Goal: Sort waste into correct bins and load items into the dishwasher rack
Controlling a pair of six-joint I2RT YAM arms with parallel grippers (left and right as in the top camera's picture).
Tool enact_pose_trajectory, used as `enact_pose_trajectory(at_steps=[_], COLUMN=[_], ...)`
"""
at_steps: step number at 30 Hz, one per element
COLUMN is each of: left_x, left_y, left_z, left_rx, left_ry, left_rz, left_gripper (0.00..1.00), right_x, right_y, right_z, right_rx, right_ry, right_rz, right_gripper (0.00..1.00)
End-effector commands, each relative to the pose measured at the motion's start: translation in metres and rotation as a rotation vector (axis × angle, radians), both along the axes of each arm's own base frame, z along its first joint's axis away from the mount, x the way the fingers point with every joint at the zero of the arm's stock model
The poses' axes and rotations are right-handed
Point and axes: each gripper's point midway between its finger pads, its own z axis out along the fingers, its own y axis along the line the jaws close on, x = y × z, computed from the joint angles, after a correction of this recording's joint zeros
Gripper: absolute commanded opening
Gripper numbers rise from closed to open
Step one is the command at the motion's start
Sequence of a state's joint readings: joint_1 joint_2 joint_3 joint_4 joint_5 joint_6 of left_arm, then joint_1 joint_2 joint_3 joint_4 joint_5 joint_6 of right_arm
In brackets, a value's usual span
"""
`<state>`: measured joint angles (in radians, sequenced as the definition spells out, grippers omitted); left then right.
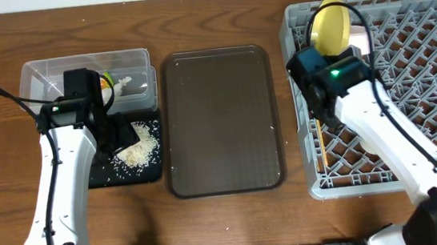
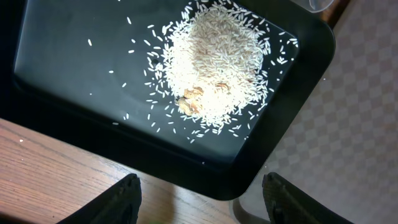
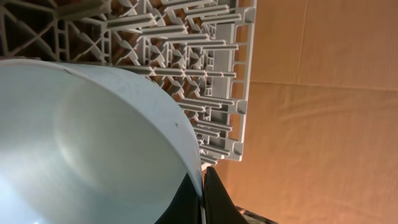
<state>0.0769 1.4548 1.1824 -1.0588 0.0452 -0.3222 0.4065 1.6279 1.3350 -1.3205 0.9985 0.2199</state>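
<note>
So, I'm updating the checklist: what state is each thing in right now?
rice: heaped in the black tray, stray grains around it.
wrapper: in the clear tub.
yellow plate: standing on edge in the rack.
blue bowl: held by its rim over the rack.
brown tray: flat, nothing on it.
left hand: open, empty, above the rice.
right hand: shut on the blue bowl.

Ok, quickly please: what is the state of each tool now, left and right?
Left tool: open, holding nothing.
Right tool: closed on the rim of the light blue bowl.
</note>
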Motion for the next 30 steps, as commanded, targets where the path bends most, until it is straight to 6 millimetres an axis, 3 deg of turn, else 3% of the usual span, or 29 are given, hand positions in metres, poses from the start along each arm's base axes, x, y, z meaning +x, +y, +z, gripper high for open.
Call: enact_pose_trajectory(at_steps=[1, 9, 17, 30], left_x=[0.002, 0.002, 0.002, 0.002], left_y=[0.003, 0.003, 0.003, 0.003], left_z=[0.005, 0.005, 0.005, 0.005], left_rx=[0.011, 0.011, 0.011, 0.011], left_ry=[-0.014, -0.014, -0.014, -0.013], left_rz=[0.016, 0.016, 0.016, 0.016], left_gripper=[0.66, 0.65, 0.66, 0.66], right_x=[0.005, 0.010, 0.009, -0.023], right_y=[0.004, 0.020, 0.034, 0.048], right_z=[-0.007, -0.028, -0.028, -0.056], right_rx=[-0.058, -0.088, -0.092, 0.070], right_ry=[0.018, 0.057, 0.061, 0.243], right_rz=[0.013, 0.039, 0.083, 0.054], right_gripper=[0.01, 0.01, 0.01, 0.01])
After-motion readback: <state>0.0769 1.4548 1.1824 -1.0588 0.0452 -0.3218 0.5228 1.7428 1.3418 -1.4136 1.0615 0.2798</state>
